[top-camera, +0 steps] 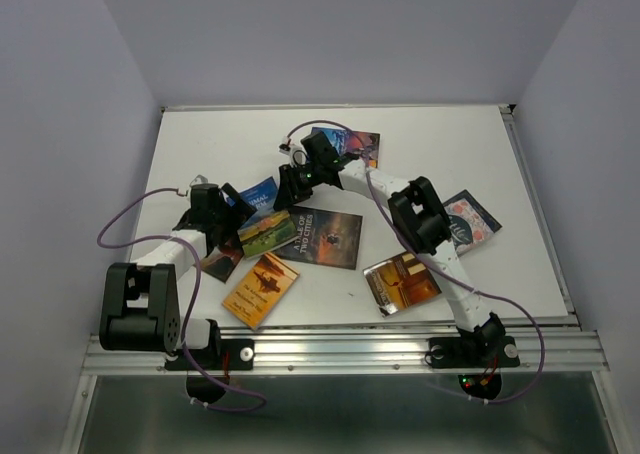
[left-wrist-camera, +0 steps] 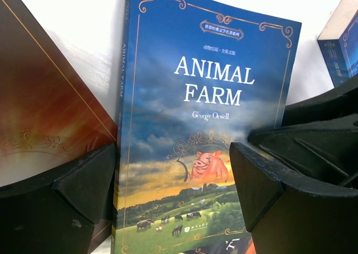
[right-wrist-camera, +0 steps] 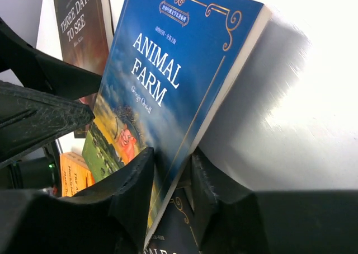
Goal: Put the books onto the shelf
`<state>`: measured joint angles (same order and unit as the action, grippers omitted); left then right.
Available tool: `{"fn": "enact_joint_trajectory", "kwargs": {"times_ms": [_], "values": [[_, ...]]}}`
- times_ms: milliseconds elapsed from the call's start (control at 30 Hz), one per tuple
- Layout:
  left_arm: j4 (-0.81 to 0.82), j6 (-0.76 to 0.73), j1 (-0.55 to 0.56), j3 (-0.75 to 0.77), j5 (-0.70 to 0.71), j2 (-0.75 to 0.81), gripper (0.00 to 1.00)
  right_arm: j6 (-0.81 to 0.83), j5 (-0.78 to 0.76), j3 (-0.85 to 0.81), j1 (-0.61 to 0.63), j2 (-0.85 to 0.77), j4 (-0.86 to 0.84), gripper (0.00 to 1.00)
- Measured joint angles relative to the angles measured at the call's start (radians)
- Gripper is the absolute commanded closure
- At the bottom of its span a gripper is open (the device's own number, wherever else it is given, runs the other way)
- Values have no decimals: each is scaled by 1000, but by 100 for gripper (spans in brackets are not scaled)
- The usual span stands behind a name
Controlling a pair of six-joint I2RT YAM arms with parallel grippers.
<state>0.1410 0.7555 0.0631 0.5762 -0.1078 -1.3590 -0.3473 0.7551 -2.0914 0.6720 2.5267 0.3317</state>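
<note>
Near edge: the left arm [top-camera: 160, 264] and right arm [top-camera: 420, 219], black and white, rise from a metal rail [top-camera: 350, 349]. Just beyond it, on the white tabletop [top-camera: 520, 174], lie a thin orange paperback [top-camera: 260, 289] on the left and a glossy amber paperback [top-camera: 402, 281] on the right, well apart.

Centre: a blue paperback titled Animal Farm [left-wrist-camera: 207, 86] has a cover grading down to green pasture with a pink pig. The right gripper [right-wrist-camera: 172, 178] is clenched on one edge of it, a finger on each face, so the book stands tilted with that side raised off the table. The left gripper [left-wrist-camera: 172, 164] is released, its two black fingers [left-wrist-camera: 84, 187] spread wide to either side of the same book. A dark brown paperback [top-camera: 325, 236] lies flat just right of it. Another brown, gold-lined cover [left-wrist-camera: 45, 97] lies beneath the left gripper.

Far: a second blue paperback [top-camera: 262, 194] sits beyond the grasped one. A white-red-blue patterned paperback [top-camera: 468, 221] lies by the right arm's elbow. A dark blue paperback [top-camera: 355, 144] lies farthest, partly hidden by that arm.
</note>
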Motion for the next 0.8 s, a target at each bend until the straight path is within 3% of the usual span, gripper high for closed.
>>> {"fn": "enact_joint_trajectory", "kwargs": {"times_ms": [233, 367, 400, 800], "values": [[16, -2, 0, -32, -9, 34, 6, -35, 23, -2, -2, 3, -3, 74], [32, -3, -2, -53, -16, 52, 6, -66, 65, -2, -2, 3, -21, 86], [34, -3, -4, -54, -18, 53, 6, -72, 70, -2, -3, 3, -29, 99], [-36, -44, -6, -51, -38, 143, 1, -79, 69, 10, -3, -16, -83, 99]]}}
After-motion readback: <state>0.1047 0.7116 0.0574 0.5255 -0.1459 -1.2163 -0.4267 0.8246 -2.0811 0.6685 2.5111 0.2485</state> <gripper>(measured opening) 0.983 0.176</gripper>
